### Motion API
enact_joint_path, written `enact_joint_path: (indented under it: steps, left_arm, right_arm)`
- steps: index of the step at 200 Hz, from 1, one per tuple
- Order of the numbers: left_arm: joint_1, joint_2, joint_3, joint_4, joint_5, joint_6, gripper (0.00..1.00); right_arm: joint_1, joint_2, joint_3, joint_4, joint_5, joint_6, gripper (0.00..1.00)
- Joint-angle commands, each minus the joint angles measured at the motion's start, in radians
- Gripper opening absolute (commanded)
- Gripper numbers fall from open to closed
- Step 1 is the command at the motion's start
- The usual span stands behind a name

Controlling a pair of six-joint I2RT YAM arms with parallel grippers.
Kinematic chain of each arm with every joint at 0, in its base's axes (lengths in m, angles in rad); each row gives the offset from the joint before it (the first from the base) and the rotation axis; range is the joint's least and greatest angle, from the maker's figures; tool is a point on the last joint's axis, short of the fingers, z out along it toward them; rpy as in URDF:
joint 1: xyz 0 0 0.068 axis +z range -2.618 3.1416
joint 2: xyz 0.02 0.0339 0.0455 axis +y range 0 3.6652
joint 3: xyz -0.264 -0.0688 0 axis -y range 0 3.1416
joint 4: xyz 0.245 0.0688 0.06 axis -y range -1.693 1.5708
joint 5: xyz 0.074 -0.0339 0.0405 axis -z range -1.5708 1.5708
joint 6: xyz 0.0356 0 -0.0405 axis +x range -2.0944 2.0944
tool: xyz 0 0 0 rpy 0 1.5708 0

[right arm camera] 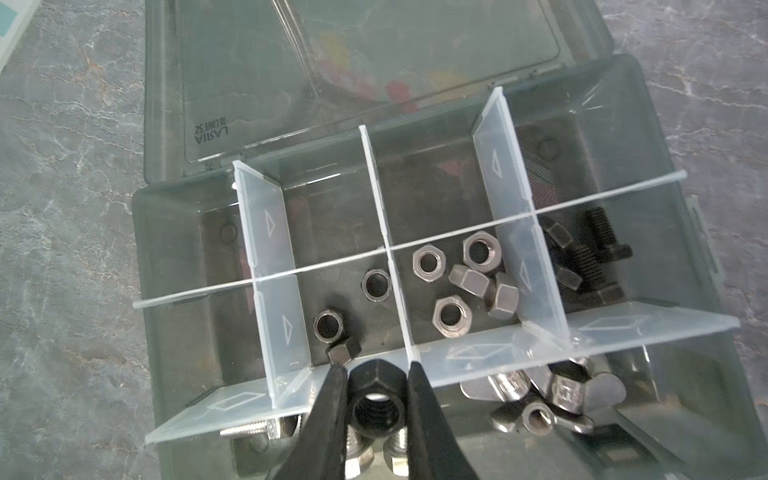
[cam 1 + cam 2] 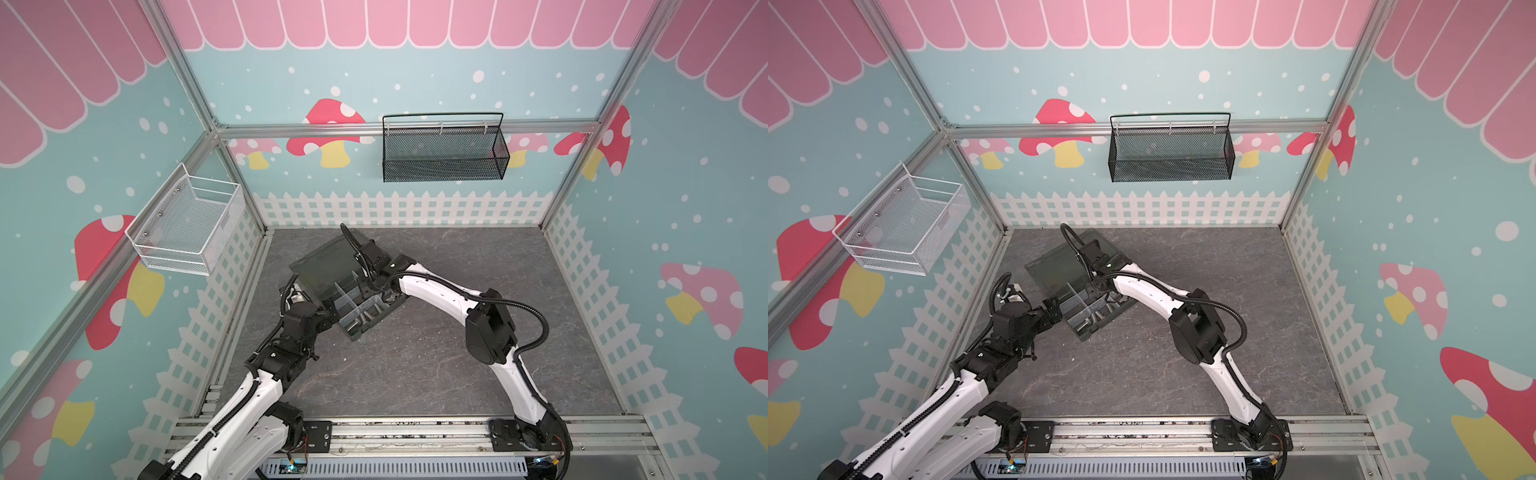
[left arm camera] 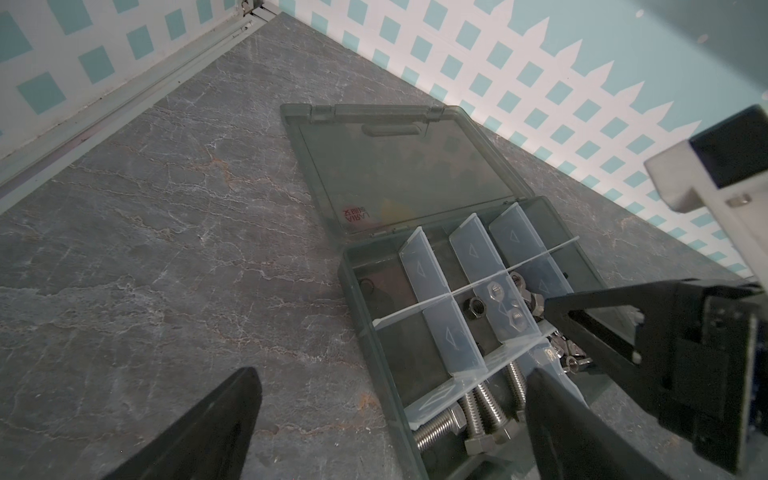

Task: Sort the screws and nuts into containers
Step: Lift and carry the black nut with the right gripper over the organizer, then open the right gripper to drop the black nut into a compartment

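Here, a dark grey translucent plastic organiser box [image 1: 174,249] lies on a grey marbled tabletop [image 1: 62,208], its flat hinged lid [image 1: 415,50] folded open. Small mirror-reversed lettering [image 1: 212,132] on the lid looks like "AIRAJ"; the smaller characters beside it are unreadable. The right gripper [image 1: 377,370] is clenched on a black hex nut [image 1: 376,388], held over the box's long pale divider [image 1: 623,328]. Inside the box, neighbouring compartments [image 1: 332,224] hold black nuts [image 1: 376,284], silver hex nuts [image 1: 451,316], black screws [image 1: 600,232], silver winged nuts [image 1: 540,415] and silver hex-head screws [image 3: 440,424]. The left gripper [image 3: 392,370] hangs beside the box, jaws spread wide, grasping nothing.
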Motion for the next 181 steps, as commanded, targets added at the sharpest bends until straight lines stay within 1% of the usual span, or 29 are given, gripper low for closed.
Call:
enact_joint_path:
  steps: [1,43,70,98,147,181]
  left_arm:
    - [0.007,0.003,0.002,0.013,0.003,-0.009,1.0]
    - [0.007,0.007,0.005,0.013,0.005,-0.009,1.0]
    - [0.007,0.006,0.005,0.014,0.006,-0.009,1.0]
    - [0.007,0.006,0.005,0.012,0.008,-0.009,1.0]
    - [0.008,-0.004,0.005,0.001,0.004,-0.008,1.0]
    - [0.007,-0.007,0.004,-0.002,0.003,-0.006,1.0]
  right_arm:
    - [0.014,0.05,0.064,-0.047,0.007,-0.032,0.0]
    - [0.017,0.103,0.114,-0.054,0.006,-0.044,0.0]
    - [0.016,0.122,0.118,-0.057,0.008,-0.044,0.01]
    - [0.016,0.141,0.12,-0.06,0.009,-0.045,0.04]
    - [0.017,0.153,0.121,-0.069,0.011,-0.042,0.13]
    - [0.016,0.145,0.121,-0.077,0.02,-0.041,0.26]
